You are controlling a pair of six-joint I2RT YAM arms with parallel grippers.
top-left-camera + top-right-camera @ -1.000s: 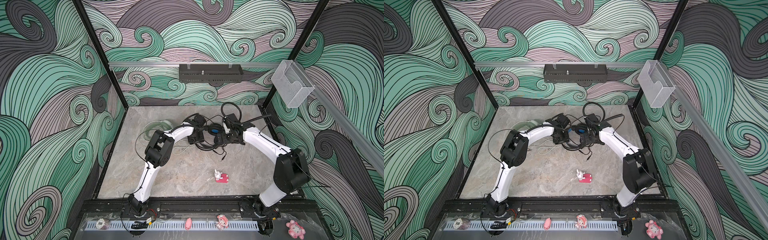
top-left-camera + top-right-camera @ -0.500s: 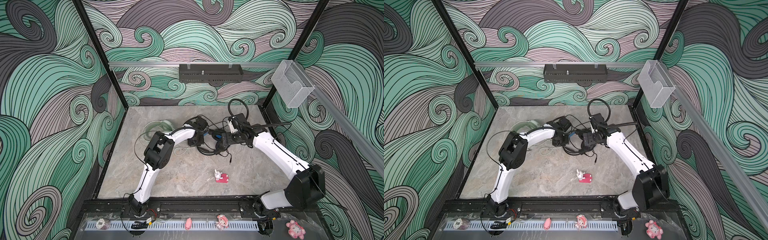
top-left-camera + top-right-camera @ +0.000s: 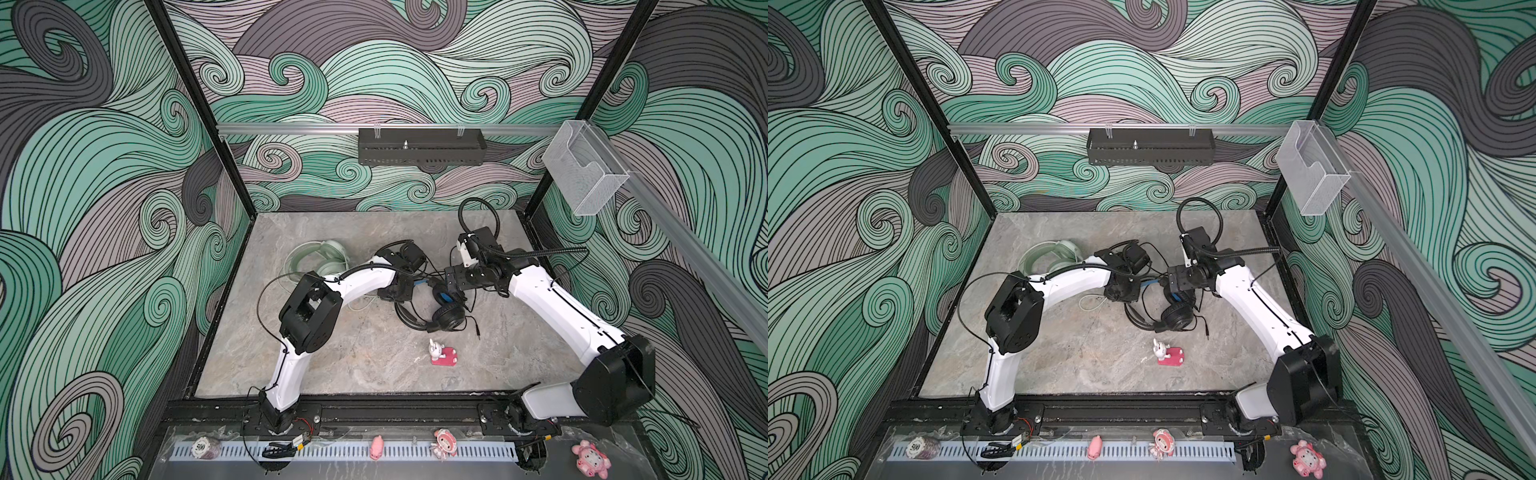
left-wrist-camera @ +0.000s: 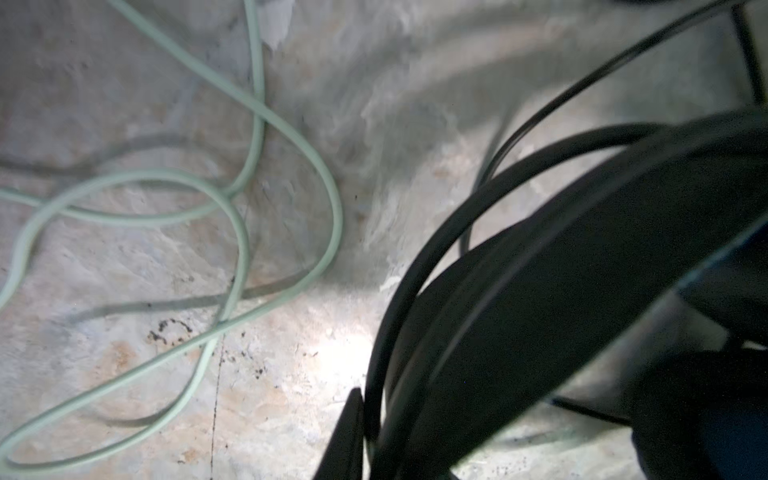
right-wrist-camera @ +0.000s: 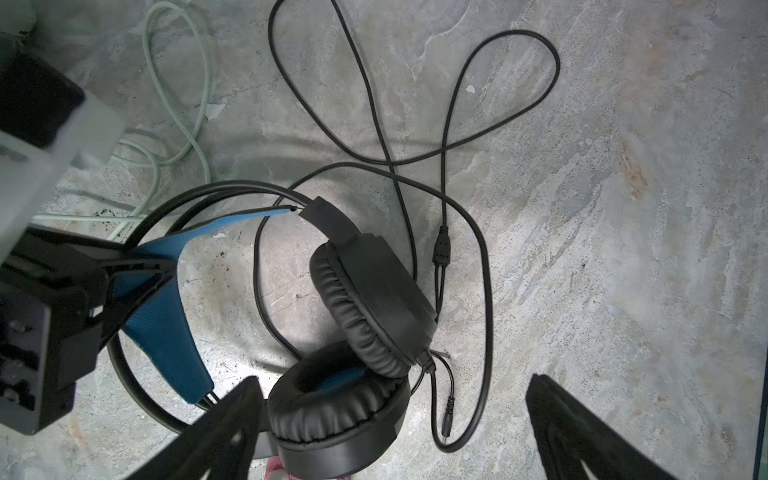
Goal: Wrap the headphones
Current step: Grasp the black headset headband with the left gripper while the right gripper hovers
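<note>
Only just starting: leaving the black cable (image 5: pixel 441 249) sprawling in loose loops over the grey tabletop (image 3: pixel 332 365) and the mint-green cable (image 4: pixel 262 114) likewise unwound, with nothing coiled on either headset. Pinching the headband of the black headset (image 3: pixel 446 318), mid-table, in the near-closed left gripper (image 5: pixel 97 286), while hovering the right gripper (image 5: pixel 392 380) wide open and empty over its ear cups. Leaving the mint-green headset (image 3: pixel 330 254) lying flat towards the back left, untouched; judging nearly all the winding as yet undone.

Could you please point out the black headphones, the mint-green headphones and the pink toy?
black headphones (image 5: pixel 349 307): right wrist view, on an ear cushion.
mint-green headphones (image 3: pixel 334 250): a top view, on an earcup.
pink toy (image 3: pixel 446 357): a top view, on its pink base.
</note>
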